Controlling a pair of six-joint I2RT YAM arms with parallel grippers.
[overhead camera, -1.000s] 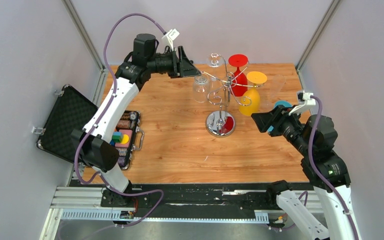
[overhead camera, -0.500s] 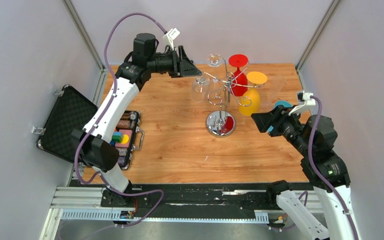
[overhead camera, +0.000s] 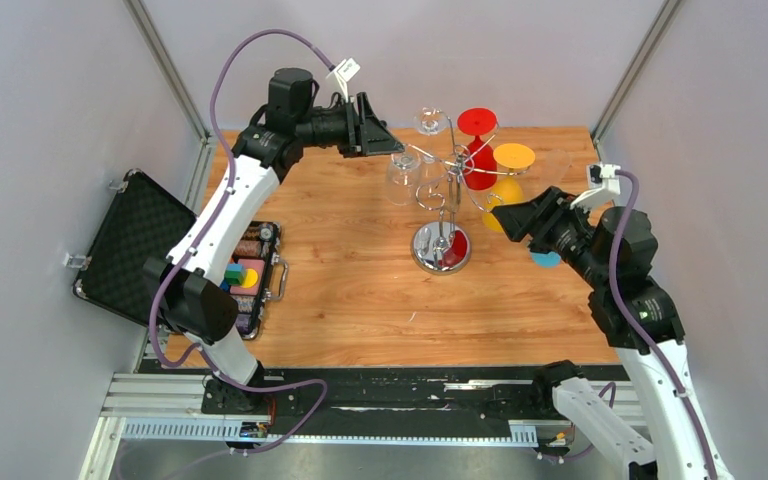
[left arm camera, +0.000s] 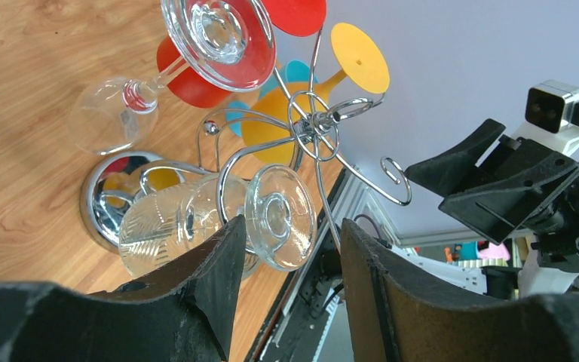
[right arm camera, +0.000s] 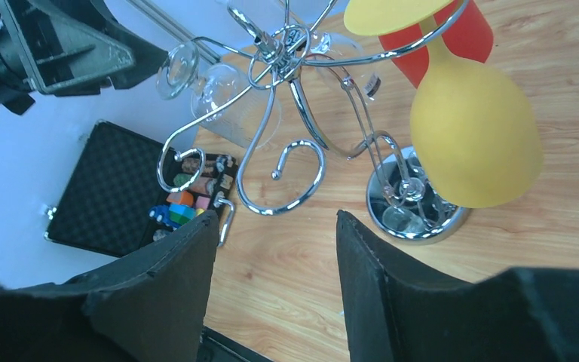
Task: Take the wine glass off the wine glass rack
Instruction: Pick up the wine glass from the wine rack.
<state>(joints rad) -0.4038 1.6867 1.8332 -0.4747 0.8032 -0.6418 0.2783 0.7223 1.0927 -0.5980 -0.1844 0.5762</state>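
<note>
The chrome wine glass rack (overhead camera: 441, 247) stands mid-table on its round mirrored base, with curled arms. Several glasses hang upside down from it: a clear ribbed one (overhead camera: 401, 178) on the left, another clear one (overhead camera: 430, 122), a red one (overhead camera: 477, 150) and a yellow one (overhead camera: 506, 158). My left gripper (overhead camera: 395, 145) is open at the left clear glass. In the left wrist view its jaws (left arm camera: 292, 224) stand on either side of that glass's foot (left arm camera: 279, 217), not closed on it. My right gripper (overhead camera: 500, 212) is open and empty beside the yellow glass (right arm camera: 473, 136).
An open black case (overhead camera: 130, 245) with coloured blocks (overhead camera: 245, 272) lies at the table's left edge. A blue piece (overhead camera: 546, 259) shows under the right gripper. A clear glass (overhead camera: 556, 165) stands at the back right. Grey walls close in the sides and back.
My right arm has moved slightly left, bringing its open gripper closer to the yellow glass on the rack. The left gripper has hardly moved.
</note>
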